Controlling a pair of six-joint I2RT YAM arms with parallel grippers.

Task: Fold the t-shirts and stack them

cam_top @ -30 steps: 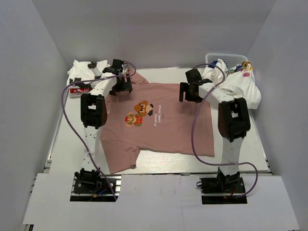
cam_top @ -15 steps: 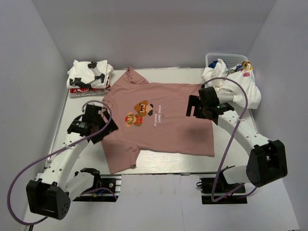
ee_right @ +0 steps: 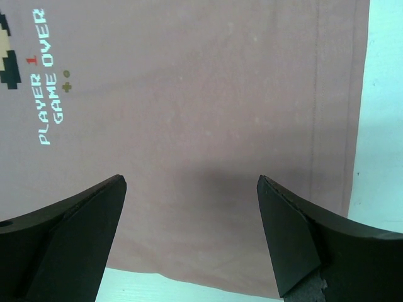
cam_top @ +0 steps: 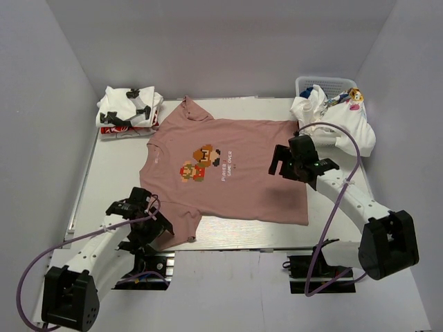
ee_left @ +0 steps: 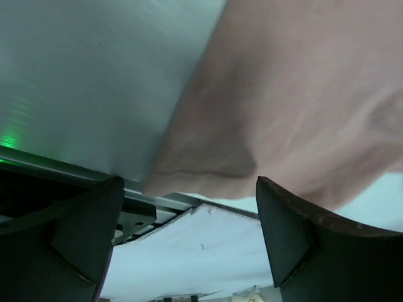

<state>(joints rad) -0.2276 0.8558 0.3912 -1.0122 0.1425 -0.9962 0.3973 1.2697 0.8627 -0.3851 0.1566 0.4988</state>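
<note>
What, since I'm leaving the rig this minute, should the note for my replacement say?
Left hand: open, holding nothing, low at the near-left corner of the pink t-shirt.
Right hand: open, holding nothing, above that shirt's right side.
The pink t-shirt lies spread flat mid-table, print up, unfolded.
Done: folded white t-shirts stacked at the far left corner.
Left: fold the pink one and add it to the stack, then work through the crumpled pile of shirts spilling from the white basket at far right.
</note>
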